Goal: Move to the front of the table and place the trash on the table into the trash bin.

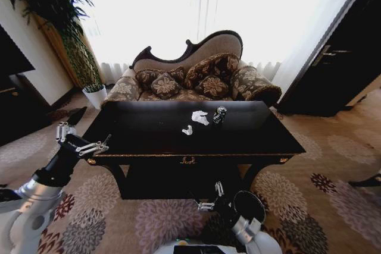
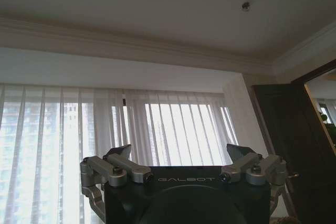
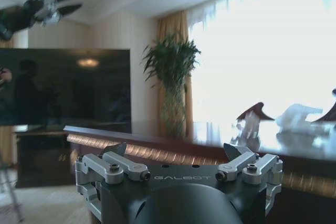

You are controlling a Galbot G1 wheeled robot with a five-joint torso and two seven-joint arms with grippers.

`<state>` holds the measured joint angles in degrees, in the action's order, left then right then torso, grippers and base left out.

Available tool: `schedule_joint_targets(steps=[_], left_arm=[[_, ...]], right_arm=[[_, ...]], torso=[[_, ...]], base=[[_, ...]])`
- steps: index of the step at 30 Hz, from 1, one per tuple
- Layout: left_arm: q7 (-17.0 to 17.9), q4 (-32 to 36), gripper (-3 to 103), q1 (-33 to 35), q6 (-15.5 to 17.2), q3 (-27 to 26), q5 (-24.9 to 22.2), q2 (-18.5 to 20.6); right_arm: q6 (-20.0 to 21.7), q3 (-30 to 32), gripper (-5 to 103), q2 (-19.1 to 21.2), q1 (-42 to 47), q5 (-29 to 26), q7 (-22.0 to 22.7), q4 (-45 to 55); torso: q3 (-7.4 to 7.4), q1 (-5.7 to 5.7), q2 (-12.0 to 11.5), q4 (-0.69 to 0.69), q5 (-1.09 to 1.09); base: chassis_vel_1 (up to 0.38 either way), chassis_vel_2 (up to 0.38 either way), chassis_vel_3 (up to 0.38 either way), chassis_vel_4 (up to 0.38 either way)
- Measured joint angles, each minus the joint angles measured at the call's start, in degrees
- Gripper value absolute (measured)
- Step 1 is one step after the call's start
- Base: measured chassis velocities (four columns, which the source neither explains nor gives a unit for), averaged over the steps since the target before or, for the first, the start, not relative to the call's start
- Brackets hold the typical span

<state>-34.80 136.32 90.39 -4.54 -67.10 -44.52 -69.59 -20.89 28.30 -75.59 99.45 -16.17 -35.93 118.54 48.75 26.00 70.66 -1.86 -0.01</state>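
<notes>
The desk (image 1: 149, 132) stands straight before me, with a sofa (image 1: 196, 75) just behind its far edge. On the desk, right of its middle, lie two paper scraps (image 1: 200, 117) and, just right of the larger one, a small can (image 1: 219, 114); the smaller scrap (image 1: 187, 129) lies nearer to me. A potted plant (image 1: 94, 93) stands on the floor left of the sofa. My left claw (image 1: 80, 138) hangs by the desk's near left corner, and my right claw (image 1: 209, 197) sits low before the desk's front.
</notes>
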Motion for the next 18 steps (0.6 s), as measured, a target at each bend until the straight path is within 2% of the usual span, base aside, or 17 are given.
schedule_joint_targets(steps=[2,3,6,7,11,12,15,16,18], left_arm=[[0.3,0.4,100,0.0,0.2,-0.4,-0.2,-0.6],[0.3,0.4,100,0.0,0.2,-0.4,-0.2,-0.6],[0.4,0.9,100,0.2,0.4,-0.7,-0.3,-1.2],[0.4,0.9,100,0.2,0.4,-0.7,-0.3,-1.2],[0.5,0.8,100,0.3,0.4,-1.6,-0.6,-1.3],[0.5,0.8,100,0.3,0.4,-1.6,-0.6,-1.3],[0.5,0.4,100,0.3,0.3,-1.9,-0.6,-1.0],[0.5,0.3,100,0.2,0.2,-1.9,-0.6,-1.1],[0.5,0.3,100,0.2,0.2,-1.8,-0.5,-1.1]], right_arm=[[1.8,0.2,100,0.2,-0.5,0.8,3.7,2.3],[1.8,0.2,100,0.2,-0.5,0.8,3.7,2.3],[6.9,0.0,100,0.7,-1.8,1.6,13.6,5.7],[6.9,0.0,100,0.7,-1.8,1.6,13.6,5.7],[12.9,-0.7,100,2.0,-4.6,1.3,26.2,9.3],[12.9,-0.7,100,2.0,-4.6,1.3,26.2,9.3],[15.3,-0.8,100,3.4,-5.6,1.3,31.1,10.7],[16.8,-0.8,100,4.2,-6.1,1.1,33.9,11.6],[17.6,-0.8,100,4.6,-6.4,0.9,35.1,12.0]], torso=[[0.00,0.00,0.0,0.01,0.00],[0.00,0.00,0.0,0.01,0.00],[0.00,0.00,0.0,0.00,0.00],[0.00,0.00,0.0,0.00,0.00],[0.00,0.00,0.0,0.01,0.00],[0.00,0.00,0.0,0.01,0.00],[0.00,0.00,0.0,0.00,0.00],[0.00,0.00,0.0,0.00,0.01],[0.00,0.00,0.0,0.01,0.01]], base=[[0.000,0.000,0.000,0.000],[0.000,0.000,0.000,0.000],[0.000,0.000,0.000,0.000],[0.000,0.000,0.000,0.000],[0.000,0.000,0.000,0.000],[0.000,0.000,0.000,0.000],[0.000,0.000,0.000,0.000],[0.000,0.000,0.000,0.000],[0.000,0.000,0.000,0.000]])
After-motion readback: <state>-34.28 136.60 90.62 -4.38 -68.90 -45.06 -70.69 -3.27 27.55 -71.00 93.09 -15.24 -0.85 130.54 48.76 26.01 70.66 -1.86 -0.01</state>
